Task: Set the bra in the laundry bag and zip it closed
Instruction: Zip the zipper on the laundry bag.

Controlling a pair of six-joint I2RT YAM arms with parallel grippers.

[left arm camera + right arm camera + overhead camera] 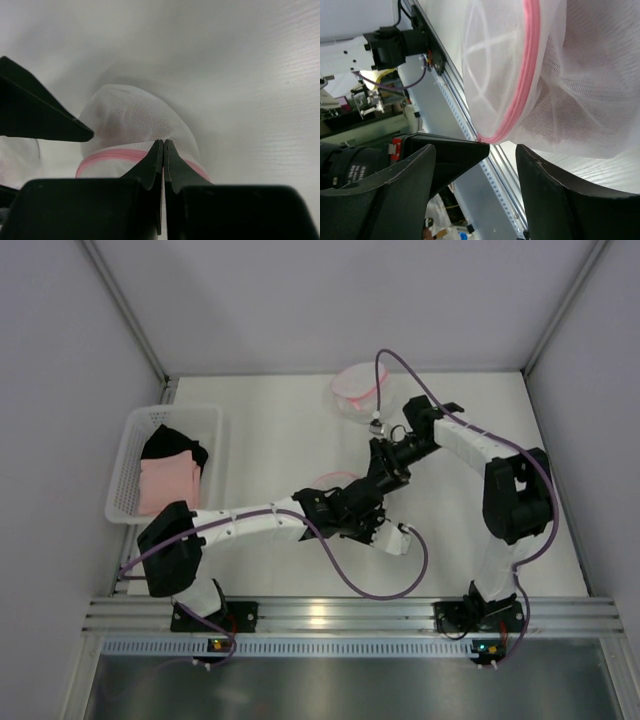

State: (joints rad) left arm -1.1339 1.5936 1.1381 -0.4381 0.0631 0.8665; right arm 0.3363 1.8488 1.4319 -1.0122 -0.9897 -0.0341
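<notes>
Centrally on the table [280, 430], the laundry bag [335, 480] is found, a white mesh pouch with a pink zip band [115, 156], partly covered from above by both arms. The left fingers [150, 167] are pressed together with no gap seen, and their tips are set against the bag's pink band; whether the zip pull or a fold of mesh is pinched between them cannot be told. The right fingers [405, 190] are held well apart just beside the bag, with its rounded mesh ahead of the gap and nothing clamped. Through the mesh, in the right wrist view, a white cross-shaped frame [480, 50] is seen, and the tip of one left finger is seen touching the pink band. A dim, darker shade is made out inside the bag, but whether that is the bra cannot be told. Farther from the arms' bases than the bag, a second mesh piece [355, 390] with a pink rim is laid on the table, apart from the bag. Well to the left of the bag a white basket [122, 465] is set, with a black garment [172, 445] and a pink garment [168, 485] lying inside
</notes>
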